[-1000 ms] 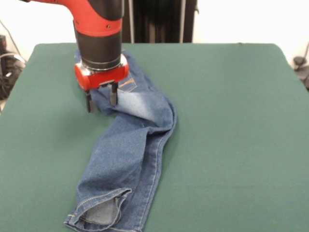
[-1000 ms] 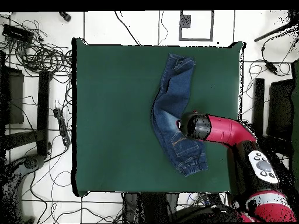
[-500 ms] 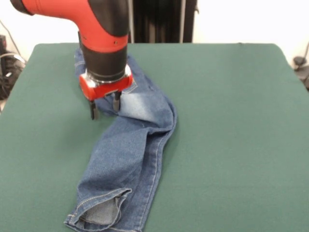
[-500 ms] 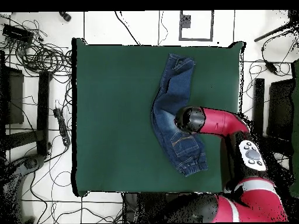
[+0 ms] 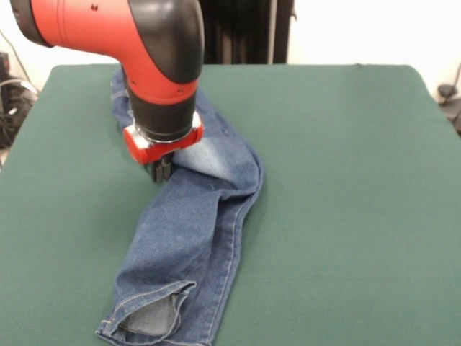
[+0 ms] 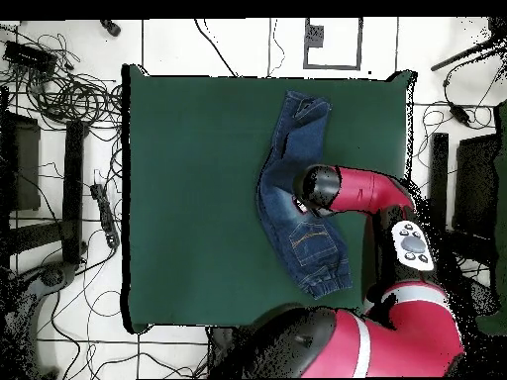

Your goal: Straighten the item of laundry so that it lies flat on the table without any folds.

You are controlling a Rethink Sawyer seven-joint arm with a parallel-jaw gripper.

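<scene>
The gripper (image 5: pixel 160 171) pinched the jeans (image 5: pixel 189 245) at their edge, left of frame centre, on the table (image 5: pixel 346 180).

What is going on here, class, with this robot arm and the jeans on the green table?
A red and black robot arm is working on a small pair of blue jeans lying folded lengthwise on the green table. Its gripper is down at the edge of the denim near the seat, on the side toward the picture's left in the front view. The jeans are not flat: one leg lies doubled over the other, so the straightening is not done.
</scene>
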